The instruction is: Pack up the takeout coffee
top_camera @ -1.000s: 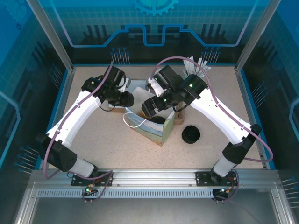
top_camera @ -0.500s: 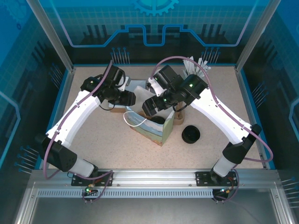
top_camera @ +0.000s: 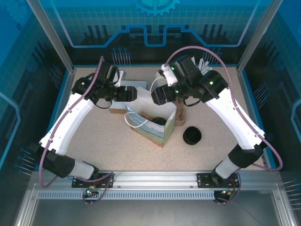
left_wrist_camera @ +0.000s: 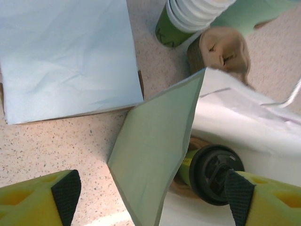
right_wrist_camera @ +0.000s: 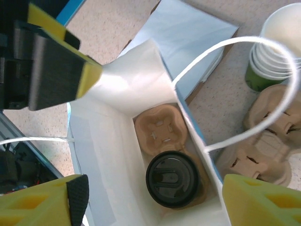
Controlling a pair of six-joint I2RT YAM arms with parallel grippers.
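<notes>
Table (top_camera: 89,141): speckled top. Paper bag (top_camera: 153,133) stands open near its middle.

Left gripper (left_wrist_camera: 153,190): fingers spread wide, one bag wall between them, not clamped.

Right gripper (right_wrist_camera: 157,195): fingers spread wide above the bag mouth, holding nothing.

Pulp carrier (right_wrist_camera: 157,128) lies on the bag floor. Coffee cup (right_wrist_camera: 173,179) sits upright in one carrier pocket, black lid (left_wrist_camera: 217,173) on.

Judgement: thin paper wall, likely dents under a hard squeeze. The lid looks slick and may pop off. Fill level cannot be told. Best hold is a light pinch on the wall just under the lid, or a lift by the carrier.

Robot lab test cell — alu frame (top_camera: 155,177), blue panel walls (top_camera: 155,28).
</notes>
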